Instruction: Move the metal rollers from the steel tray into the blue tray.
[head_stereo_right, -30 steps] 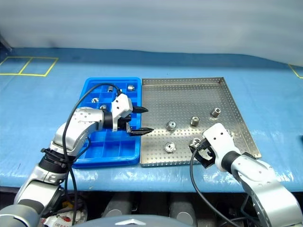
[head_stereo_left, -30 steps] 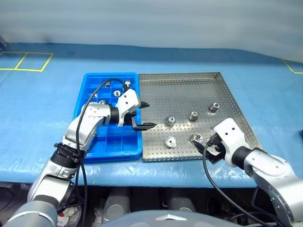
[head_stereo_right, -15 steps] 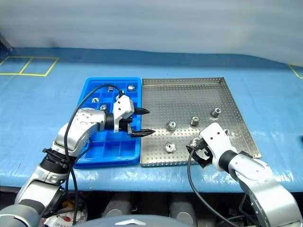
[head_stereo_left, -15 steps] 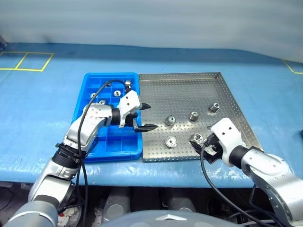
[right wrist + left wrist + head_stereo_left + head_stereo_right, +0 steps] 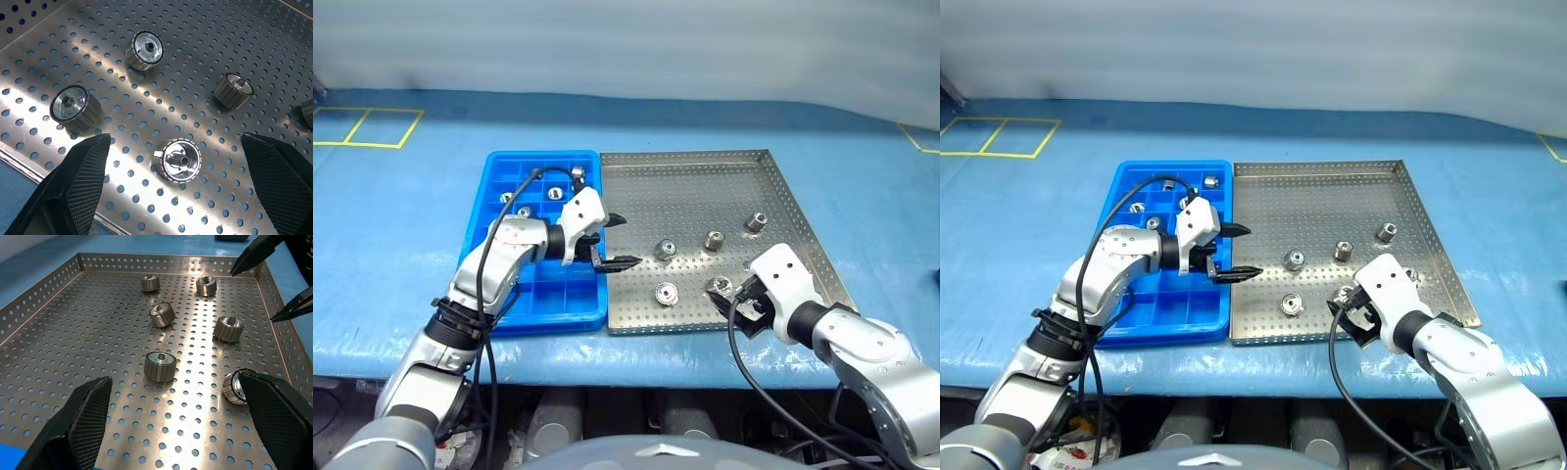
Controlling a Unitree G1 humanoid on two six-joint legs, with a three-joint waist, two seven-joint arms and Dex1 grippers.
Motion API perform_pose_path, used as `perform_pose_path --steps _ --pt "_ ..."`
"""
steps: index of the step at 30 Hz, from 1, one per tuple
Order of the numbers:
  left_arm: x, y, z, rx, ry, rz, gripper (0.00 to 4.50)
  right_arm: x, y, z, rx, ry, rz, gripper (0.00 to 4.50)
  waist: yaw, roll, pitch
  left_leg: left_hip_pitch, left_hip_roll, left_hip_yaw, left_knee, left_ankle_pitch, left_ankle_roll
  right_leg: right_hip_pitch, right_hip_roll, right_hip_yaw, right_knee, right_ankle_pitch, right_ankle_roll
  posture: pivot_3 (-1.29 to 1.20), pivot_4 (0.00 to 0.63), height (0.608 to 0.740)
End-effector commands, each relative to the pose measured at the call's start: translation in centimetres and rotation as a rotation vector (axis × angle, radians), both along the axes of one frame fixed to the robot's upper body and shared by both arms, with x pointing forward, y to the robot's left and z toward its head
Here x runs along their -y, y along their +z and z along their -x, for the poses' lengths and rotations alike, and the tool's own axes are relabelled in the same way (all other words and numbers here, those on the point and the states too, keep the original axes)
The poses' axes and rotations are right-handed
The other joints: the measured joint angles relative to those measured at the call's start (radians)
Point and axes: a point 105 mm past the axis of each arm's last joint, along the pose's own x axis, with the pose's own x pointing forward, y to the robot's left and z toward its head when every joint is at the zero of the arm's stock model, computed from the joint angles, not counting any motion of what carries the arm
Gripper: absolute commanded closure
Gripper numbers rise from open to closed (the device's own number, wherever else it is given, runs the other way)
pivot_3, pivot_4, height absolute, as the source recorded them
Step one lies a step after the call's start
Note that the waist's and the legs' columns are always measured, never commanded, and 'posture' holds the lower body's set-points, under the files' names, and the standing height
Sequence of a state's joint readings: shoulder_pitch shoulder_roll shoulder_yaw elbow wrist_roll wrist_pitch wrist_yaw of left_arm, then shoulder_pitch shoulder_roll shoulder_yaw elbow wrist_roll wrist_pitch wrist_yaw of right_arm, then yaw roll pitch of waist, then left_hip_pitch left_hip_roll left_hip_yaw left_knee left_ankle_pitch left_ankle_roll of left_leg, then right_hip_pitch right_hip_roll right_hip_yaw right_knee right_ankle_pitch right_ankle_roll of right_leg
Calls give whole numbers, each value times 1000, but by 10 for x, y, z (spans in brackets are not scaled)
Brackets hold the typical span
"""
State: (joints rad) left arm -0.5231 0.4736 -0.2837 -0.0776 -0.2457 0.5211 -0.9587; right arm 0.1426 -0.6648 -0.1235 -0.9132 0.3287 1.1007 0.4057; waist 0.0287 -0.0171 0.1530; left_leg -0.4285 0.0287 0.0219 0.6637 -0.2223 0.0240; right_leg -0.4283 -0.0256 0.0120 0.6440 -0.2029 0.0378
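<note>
Six ribbed shiny rollers [image 5: 666,249] on perforated steel tray [image 5: 695,201]; both jaws open.

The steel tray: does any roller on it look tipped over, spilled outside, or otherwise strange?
Nothing stands out. The steel tray lies flat beside the blue tray, and the loose metal rollers all sit inside its rim. A few rest at differing angles, as loose parts do. None lies on the blue table cover.

Count: 2 trays, one steel tray [image 5: 700,191] and one blue tray [image 5: 481,230]. Metal rollers [image 5: 160,366]: 6 on the steel tray. In the blue tray I can make out 5, arm may hide more. 2 grippers.
</note>
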Motion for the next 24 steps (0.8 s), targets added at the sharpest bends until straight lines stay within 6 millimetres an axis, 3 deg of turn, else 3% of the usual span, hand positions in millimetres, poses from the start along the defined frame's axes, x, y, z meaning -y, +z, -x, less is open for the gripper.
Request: perform_pose_path --steps 1,13,17,24 --pt "3 9 1 28 -8 18 13 -1 7 -1 34 10 13 17 0 0 0 0 0 0 0 0 0 0 0 0 0 0 0 76 150 740" --pt "16 18 -16 61 8 -3 13 -5 11 -3 64 15 2 17 3 0 0 0 0 0 2 0 0 1 0 0 0 0 0 75 150 740" --pt "39 19 -27 62 -19 -16 13 -8 9 -3 68 14 -6 17 5 0 0 -1 -1 1 2 0 0 1 0 0 0 1 1 71 150 740" --pt "84 -3 -35 18 -74 -33 13 -9 9 0 81 -24 -45 17 0 0 0 -1 -1 1 2 0 1 1 0 0 0 1 1 26 150 740"
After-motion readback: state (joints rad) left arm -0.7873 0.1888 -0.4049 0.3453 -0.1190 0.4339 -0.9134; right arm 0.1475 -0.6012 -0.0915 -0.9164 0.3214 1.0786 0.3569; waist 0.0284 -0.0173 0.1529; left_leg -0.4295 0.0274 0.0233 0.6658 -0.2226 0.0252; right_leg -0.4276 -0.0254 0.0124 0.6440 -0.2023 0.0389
